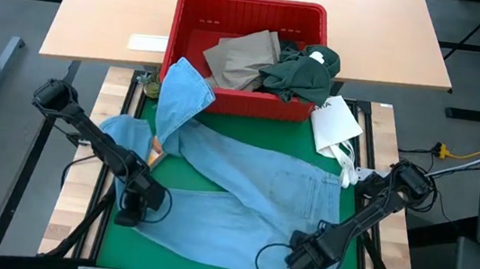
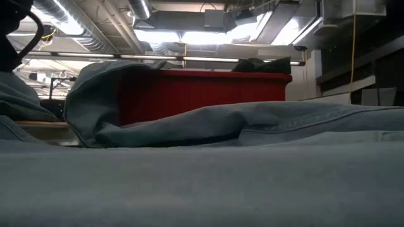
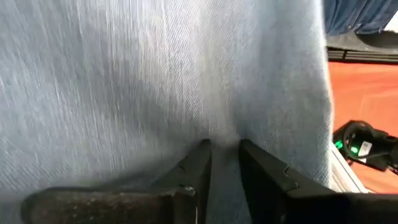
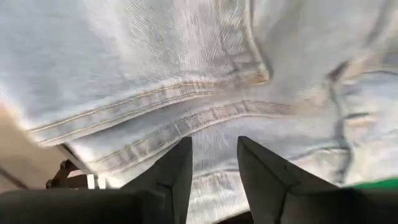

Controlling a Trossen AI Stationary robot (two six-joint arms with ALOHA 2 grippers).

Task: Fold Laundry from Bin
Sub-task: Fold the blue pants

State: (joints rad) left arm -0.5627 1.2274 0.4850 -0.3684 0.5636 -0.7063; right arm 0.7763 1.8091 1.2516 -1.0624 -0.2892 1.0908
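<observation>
Below, from overhead, you see light blue jeans [image 1: 242,198] spread across the green mat [image 1: 119,238] on the bench [image 1: 99,19], with one leg running up and draped over the front left rim of the red bin [image 1: 254,14]. Inside the bin lie tan trousers [image 1: 241,58] and a dark green garment [image 1: 301,74], the latter spilling over the right front corner. A white packet [image 1: 336,123] rests just beside that corner, touching the denim's right edge.

Your left pincer [image 1: 127,208] sits at the left edge of the jeans; in its wrist view the fingers [image 3: 198,168] stand narrow, with a pinch of pale denim [image 3: 155,81] between them. Your right pincer [image 1: 303,259] sits low at the near right edge of the fabric; its fingers [image 4: 177,168] stand partly apart over a stitched seam [image 4: 186,118], and you cannot tell whether cloth is gripped.

At bench height, denim [image 2: 202,176] fills the foreground, with the bin [image 2: 202,94] behind it.
</observation>
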